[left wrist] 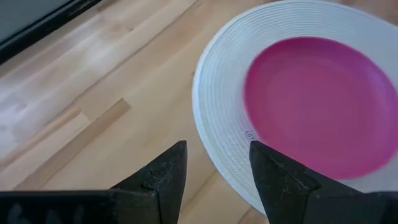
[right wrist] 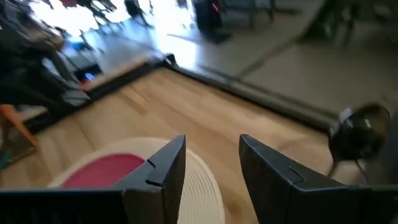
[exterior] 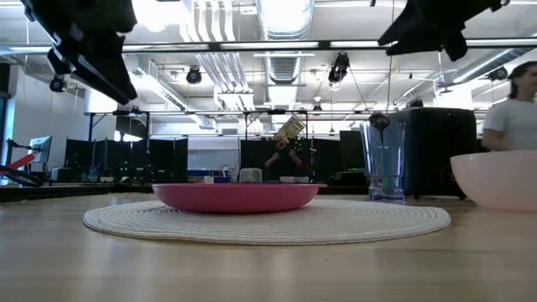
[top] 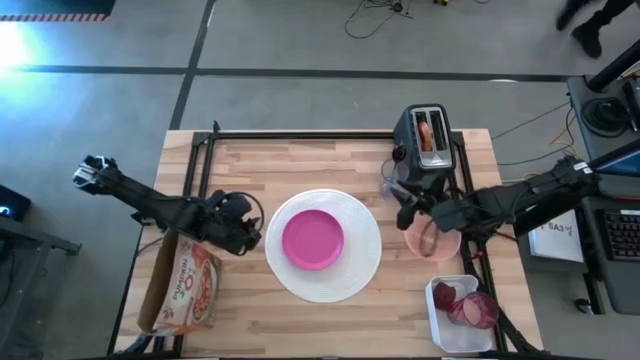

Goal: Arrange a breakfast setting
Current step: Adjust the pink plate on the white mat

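**Plate centred, both arms hovering with nothing held**

The large white round placemat [top: 322, 246] lies flat at the middle of the tabletop [top: 300, 165], its surface ribbed in fine concentric rings. The smaller magenta plate [top: 313, 239] sits on it, roughly centred, plain and glossy. No writing can be read on either.

The left gripper [left wrist: 214, 163] hangs above the tabletop just beside the white placemat's rim, on the side away from the toaster. Its fingers [left wrist: 163, 177] stand apart with only wood and the placemat's edge showing between them; they touch nothing.

The translucent peach bowl [top: 434, 238] stands on the far side of the plate from the left gripper, just off the white placemat's rim. The right gripper [top: 408, 210] hovers by the bowl's far edge, close to a clear glass [exterior: 383, 161] that stands upright between the bowl and the toaster [top: 425, 137]. In the right wrist view its fingers [right wrist: 164, 167] are spread, with bare tabletop and the white placemat's rim past them; nothing is pinched.

The toaster holds something orange in its slot. A white square tray [top: 462, 315] near the bowl carries cut red onion [top: 468, 305]. A bagel bag [top: 184, 282] lies beside the left arm; its printing is too small to read. A person [exterior: 513, 105] in white shows beyond the table.
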Tool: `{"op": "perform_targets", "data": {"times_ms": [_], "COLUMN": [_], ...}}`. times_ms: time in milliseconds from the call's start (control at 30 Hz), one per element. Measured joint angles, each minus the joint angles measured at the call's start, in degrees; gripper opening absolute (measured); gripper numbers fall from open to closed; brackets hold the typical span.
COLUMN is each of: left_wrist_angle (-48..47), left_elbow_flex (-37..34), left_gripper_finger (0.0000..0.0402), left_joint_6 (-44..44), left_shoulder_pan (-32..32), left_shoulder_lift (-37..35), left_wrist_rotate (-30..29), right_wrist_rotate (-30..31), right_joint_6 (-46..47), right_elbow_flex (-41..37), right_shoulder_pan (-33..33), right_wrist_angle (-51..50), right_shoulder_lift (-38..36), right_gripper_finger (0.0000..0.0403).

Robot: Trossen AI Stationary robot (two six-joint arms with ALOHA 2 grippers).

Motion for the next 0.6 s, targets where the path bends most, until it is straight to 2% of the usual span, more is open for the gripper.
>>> {"op": "perform_targets", "data": {"times_ms": [67,200,367,600], "left_wrist_angle": [0.3,1.1,5.1,13.2], "left_elbow_flex": [-1.2,-3.9,-6.4,-7.3], "left_gripper_finger": [0.0160,0.0160,0.0160,0.0160], "left_joint_6": [-2.1,-7.0,-9.3,-5.8], "left_shoulder_pan": [0.5,1.0,1.0,1.0], "left_shoulder_lift": [0.5,1.7,3.5,7.4], "left_wrist_rotate": [0.0,0.2,2.6,5.5], "right_wrist_rotate": [-0.2,-3.9,-8.8,-15.8], "right_joint_6": [6.0,14.2,17.9,20.3], "right_elbow_flex": [2.8,6.3,8.3,11.2], "right_shoulder_pan": [0.0,0.0,0.0,0.0], "right_wrist_angle": [-6.4,-13.2,-13.6,-13.7], "right_shoulder_lift": [1.4,4.0,7.4,13.5], "right_gripper_finger": [0.0135,0.0128,0.0130,0.0151]}}
